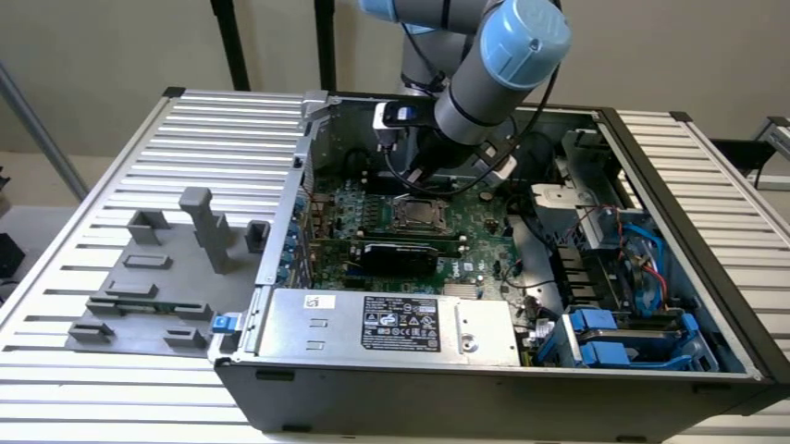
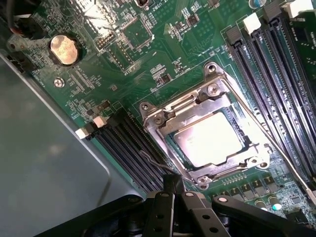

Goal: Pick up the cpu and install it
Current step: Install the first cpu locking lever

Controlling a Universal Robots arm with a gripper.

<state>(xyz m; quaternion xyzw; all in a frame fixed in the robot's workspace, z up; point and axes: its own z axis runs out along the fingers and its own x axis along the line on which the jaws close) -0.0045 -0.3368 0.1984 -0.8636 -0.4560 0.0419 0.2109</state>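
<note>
On the exterior view's left, a grey plastic fixture (image 1: pixel 173 277) with upright posts lies on the slatted table (image 1: pixel 87 388), well apart from me. Just beside it, toward the exterior view's right, stands the open computer case (image 1: pixel 494 388), with the big silver box (image 1: pixel 388 326) bearing a black label along its near side. Further in lies the green motherboard (image 1: pixel 370 215), and my arm (image 1: pixel 494 69) reaches down over it from the back of the case. From my wrist I see a coin battery (image 2: pixel 64 49) on the board and dark memory slots (image 2: pixel 276 79) flanking the socket (image 2: pixel 210 133). The cpu (image 2: pixel 215 140) sits in that socket, its silvery top showing through the metal frame laid over it. My gripper (image 2: pixel 174 190) is just beside the socket's edge, my fingers pressed together and holding nothing.
</note>
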